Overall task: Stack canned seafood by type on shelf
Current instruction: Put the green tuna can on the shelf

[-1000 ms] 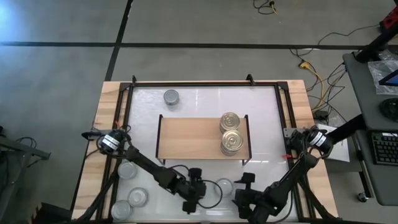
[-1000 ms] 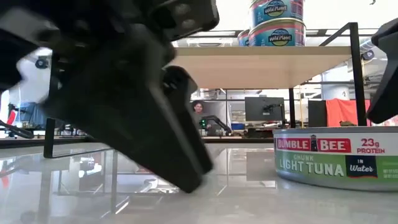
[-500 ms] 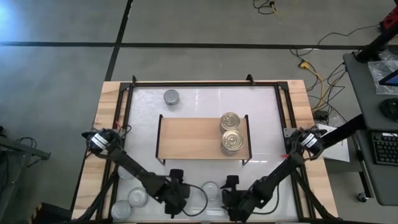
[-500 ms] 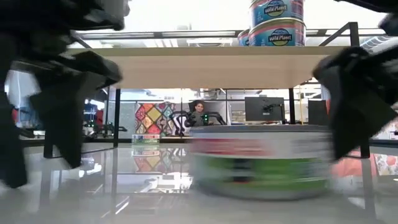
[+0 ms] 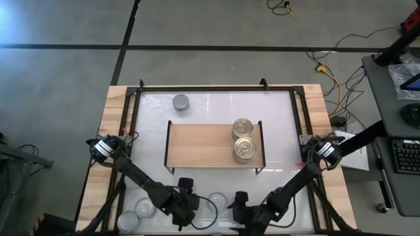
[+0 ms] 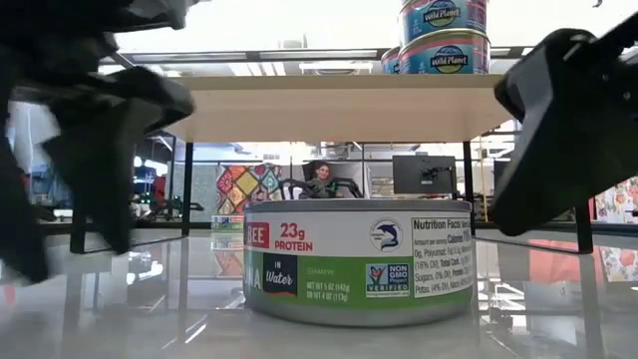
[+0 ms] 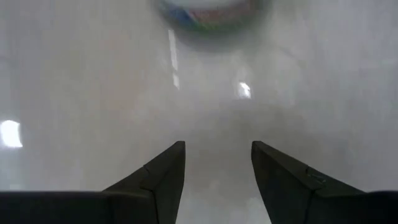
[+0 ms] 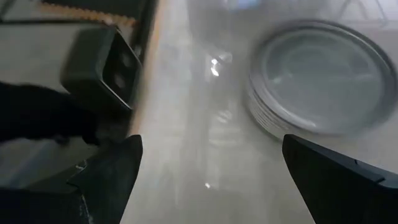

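That silver-topped tuna can sitting on the table near the front edge, right between your two arms, is your next pick; it's a squat, rigid tin, probably decently hefty for its size, with a smooth label wall that'll want to slip on that glossy surface. You'll want to take it across the side wall, low and square, not by the rim. Your left pincer is apart with nothing between the fingers, the can just ahead of it; your right pincer is spread wide, also empty, with the can off to one side. The shelf already has gold-topped cans, stacked I think, though it's hard to be sure from above. Another silver can sits alone behind the shelf
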Available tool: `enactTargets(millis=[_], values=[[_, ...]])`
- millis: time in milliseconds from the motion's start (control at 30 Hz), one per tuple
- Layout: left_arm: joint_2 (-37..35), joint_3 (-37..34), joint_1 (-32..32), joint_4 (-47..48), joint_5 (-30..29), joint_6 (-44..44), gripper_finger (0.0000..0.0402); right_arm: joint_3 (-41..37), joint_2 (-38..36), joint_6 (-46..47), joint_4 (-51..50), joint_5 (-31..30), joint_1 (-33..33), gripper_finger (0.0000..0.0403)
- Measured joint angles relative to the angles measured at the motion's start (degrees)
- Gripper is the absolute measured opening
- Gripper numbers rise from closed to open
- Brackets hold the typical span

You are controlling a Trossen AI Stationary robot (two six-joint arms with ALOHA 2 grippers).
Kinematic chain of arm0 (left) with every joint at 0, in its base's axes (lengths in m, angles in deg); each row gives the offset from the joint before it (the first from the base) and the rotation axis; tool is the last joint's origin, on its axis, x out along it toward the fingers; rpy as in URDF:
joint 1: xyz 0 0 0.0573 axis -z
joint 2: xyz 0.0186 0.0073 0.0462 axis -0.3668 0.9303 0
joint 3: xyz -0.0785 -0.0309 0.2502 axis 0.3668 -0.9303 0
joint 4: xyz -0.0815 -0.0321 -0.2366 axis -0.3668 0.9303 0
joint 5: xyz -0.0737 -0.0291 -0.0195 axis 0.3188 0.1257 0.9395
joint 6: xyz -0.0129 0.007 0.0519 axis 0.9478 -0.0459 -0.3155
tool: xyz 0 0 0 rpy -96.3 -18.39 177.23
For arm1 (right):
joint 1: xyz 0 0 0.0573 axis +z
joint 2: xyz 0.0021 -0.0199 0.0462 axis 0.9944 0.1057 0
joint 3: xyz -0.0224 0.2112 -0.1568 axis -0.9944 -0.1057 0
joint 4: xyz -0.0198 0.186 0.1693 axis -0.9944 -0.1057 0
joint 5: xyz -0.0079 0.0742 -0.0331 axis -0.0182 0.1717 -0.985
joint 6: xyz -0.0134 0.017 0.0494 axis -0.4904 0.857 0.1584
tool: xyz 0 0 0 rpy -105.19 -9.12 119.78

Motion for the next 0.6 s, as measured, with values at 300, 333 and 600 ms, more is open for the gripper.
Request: enactTargets(millis=[300, 333, 600], values=[[2.6, 0.0, -3.6, -11.7, -4.4, -9.6, 0.017, 0.1, 0.9, 1.9, 9.3, 0.2, 0.3, 0.038], [2.9, 0.0, -4.1, -12.7, -4.2, -10.0, 0.017, 0.1, 1.4, 2.1, 9.4, -0.2, 0.3, 0.038], [3.8, 0.1, -3.2, -17.4, 1.1, -8.4, 0.017, 0.0, 2.5, 8.4, 1.4, -8.6, 0.3, 0.038]])
